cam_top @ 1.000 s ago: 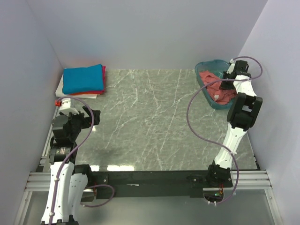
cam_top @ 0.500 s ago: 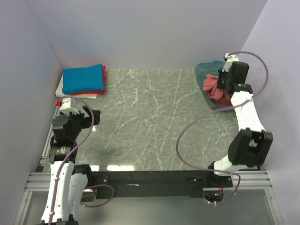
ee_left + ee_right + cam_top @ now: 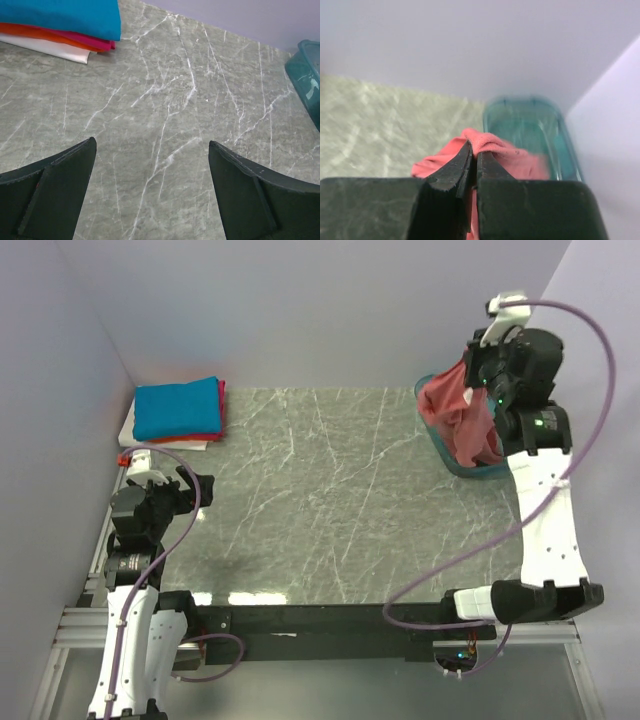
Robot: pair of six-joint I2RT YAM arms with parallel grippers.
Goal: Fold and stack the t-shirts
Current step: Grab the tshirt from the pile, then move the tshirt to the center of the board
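My right gripper (image 3: 478,368) is shut on the salmon-pink t-shirt (image 3: 458,412) and holds it high above the teal bin (image 3: 440,448) at the back right; the shirt hangs down into the bin. In the right wrist view the jaws pinch a fold of the pink shirt (image 3: 492,146) over the bin (image 3: 535,125). A stack of folded t-shirts, blue (image 3: 178,407) on red on white, lies at the back left; it also shows in the left wrist view (image 3: 65,17). My left gripper (image 3: 205,487) is open and empty above the table, near the left edge (image 3: 152,150).
The grey marble table (image 3: 330,500) spans the middle. Pale walls close in the left, back and right sides. The teal bin's corner shows at the right edge of the left wrist view (image 3: 307,75). A black rail (image 3: 330,618) runs along the near edge.
My right arm has risen and straightened, lifting the pink shirt up out of the bin. The left arm has not moved.
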